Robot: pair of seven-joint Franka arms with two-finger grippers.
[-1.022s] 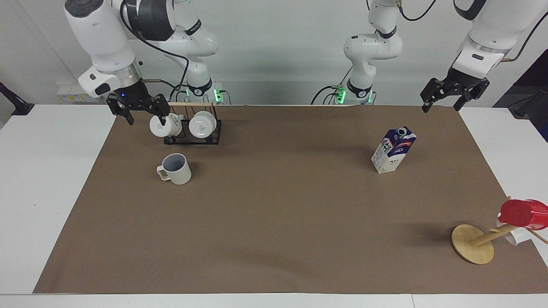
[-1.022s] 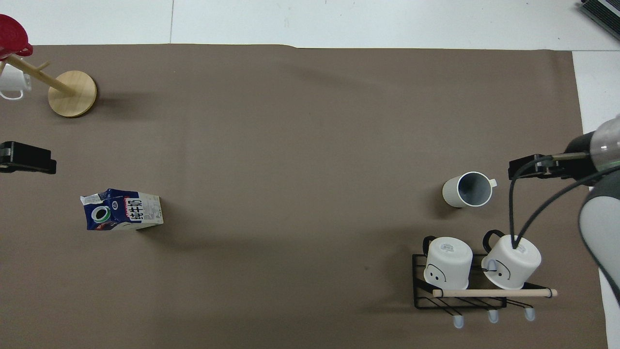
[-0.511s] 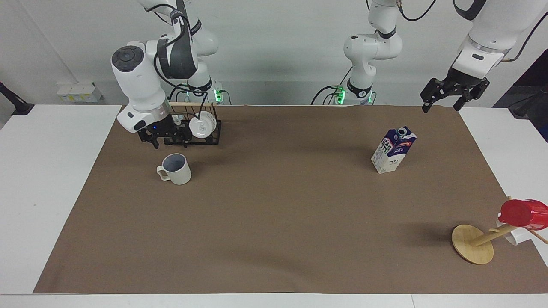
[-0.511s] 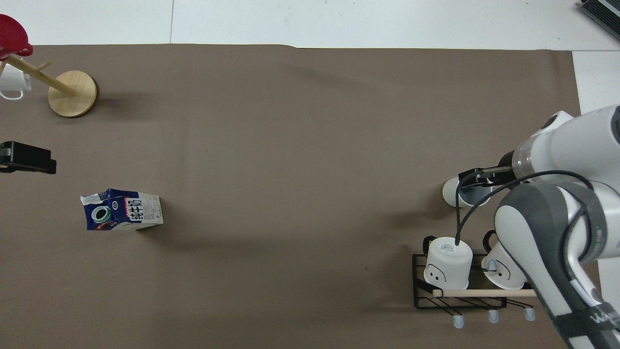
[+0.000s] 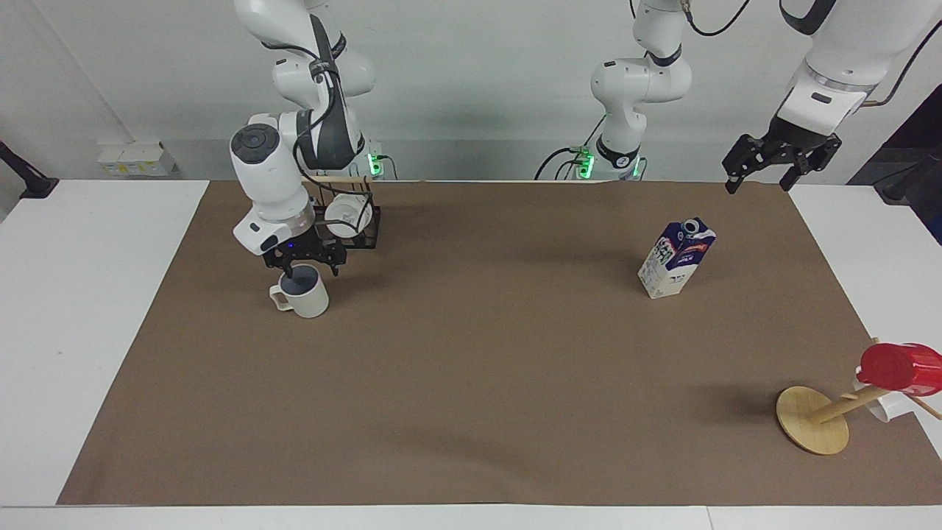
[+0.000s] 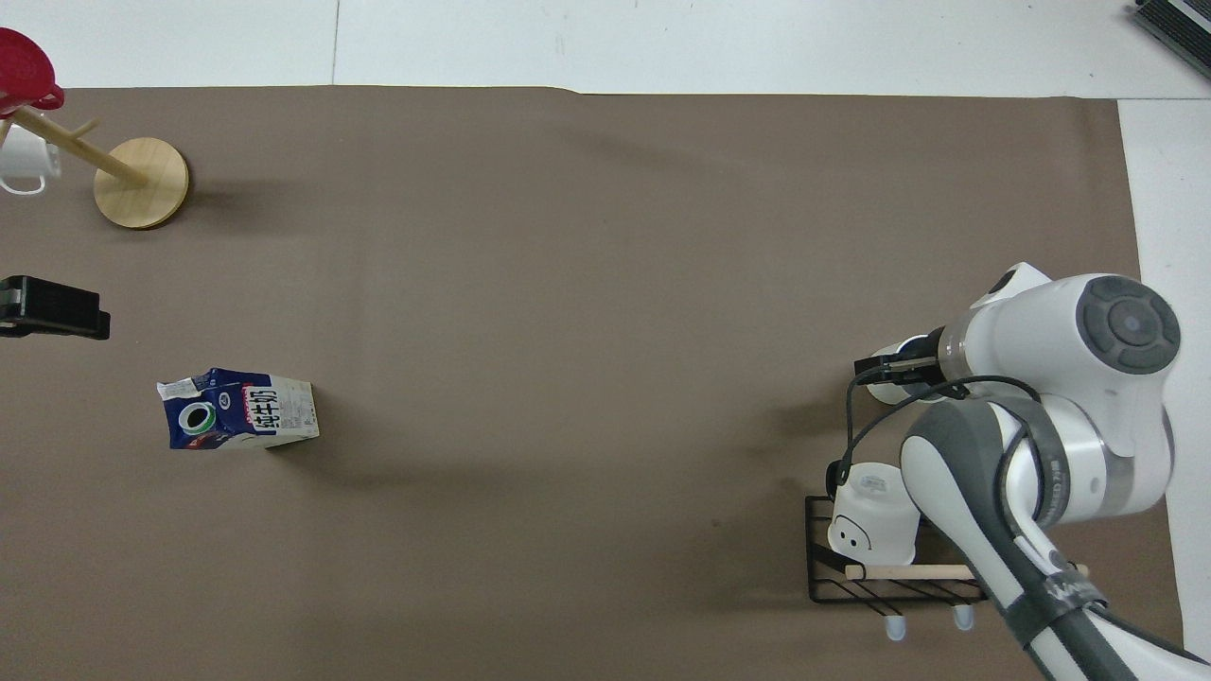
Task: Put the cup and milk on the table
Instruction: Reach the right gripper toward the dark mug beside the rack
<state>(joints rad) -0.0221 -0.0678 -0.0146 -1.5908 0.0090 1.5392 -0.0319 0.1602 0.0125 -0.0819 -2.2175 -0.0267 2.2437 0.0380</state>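
The cream-white cup (image 5: 305, 297) stands upright on the brown-covered table (image 5: 471, 383), next to the cup rack at the right arm's end. My right gripper (image 5: 312, 271) hangs open just over its rim. One fingertip (image 5: 288, 273) dips at the cup's mouth and the other is outside the wall. From above the gripper (image 6: 894, 369) hides most of the cup (image 6: 883, 392). The blue and white milk (image 5: 677, 258) carton stands upright toward the left arm's end, also visible from overhead (image 6: 241, 409). My left gripper (image 5: 762, 165) waits open, raised over the middle of the table's left end.
A black wire rack (image 5: 364, 232) holding two upturned white cups sits nearer to the robots than the cup. A wooden mug tree (image 5: 813, 419) carrying a red cup (image 5: 898, 366) stands at the left arm's end, farther from the robots than the milk.
My right arm has swung in from beside the rack and come down, its open gripper now at the cup's rim. The left arm, cup and milk have not moved.
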